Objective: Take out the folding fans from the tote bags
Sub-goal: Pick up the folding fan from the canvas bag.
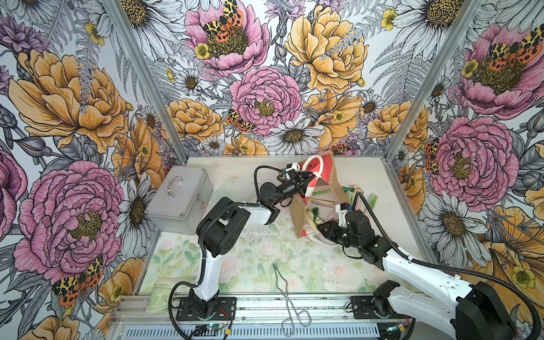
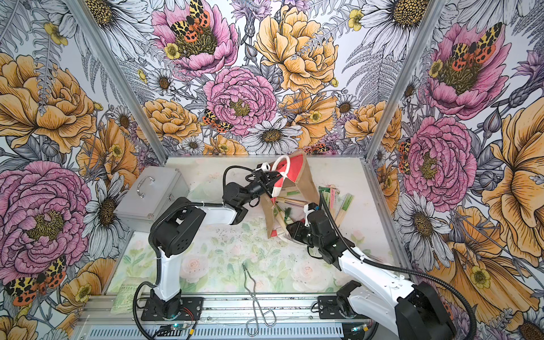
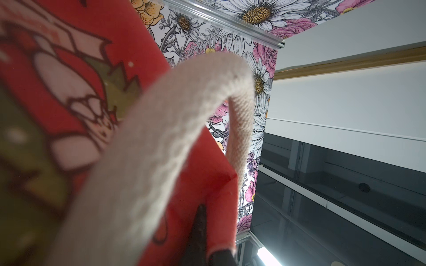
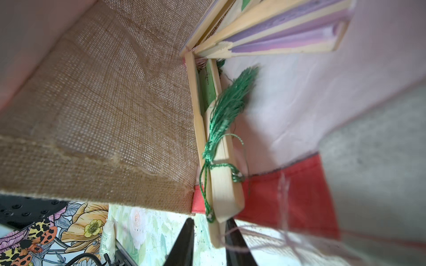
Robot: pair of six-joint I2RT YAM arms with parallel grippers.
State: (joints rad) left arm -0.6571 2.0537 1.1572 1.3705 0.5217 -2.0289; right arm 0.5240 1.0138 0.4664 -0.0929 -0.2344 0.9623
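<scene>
The tote bag (image 1: pixel 335 188) (image 2: pixel 307 182) lies tipped with its mouth toward the front of the table. My left gripper (image 1: pixel 307 176) (image 2: pixel 275 176) is shut on its red top edge (image 3: pixel 219 184), beside the white rope handle (image 3: pixel 161 129), and holds it up. Several folding fans (image 1: pixel 321 201) show inside the bag, and others (image 1: pixel 363 200) (image 2: pixel 341 203) lie on the table to its right. At the bag's mouth, my right gripper (image 1: pixel 319 228) (image 4: pixel 211 241) has its fingers a little apart around the end of a green-tasselled fan (image 4: pixel 221 179). That fan rests against one finger, with a gap to the other.
A grey metal case (image 1: pixel 179 200) stands at the left. Metal tongs (image 1: pixel 282 291) lie at the front centre, across the table edge. A pale green packet (image 1: pixel 160 297) sits at the front left corner. Flowered walls close in the back and both sides.
</scene>
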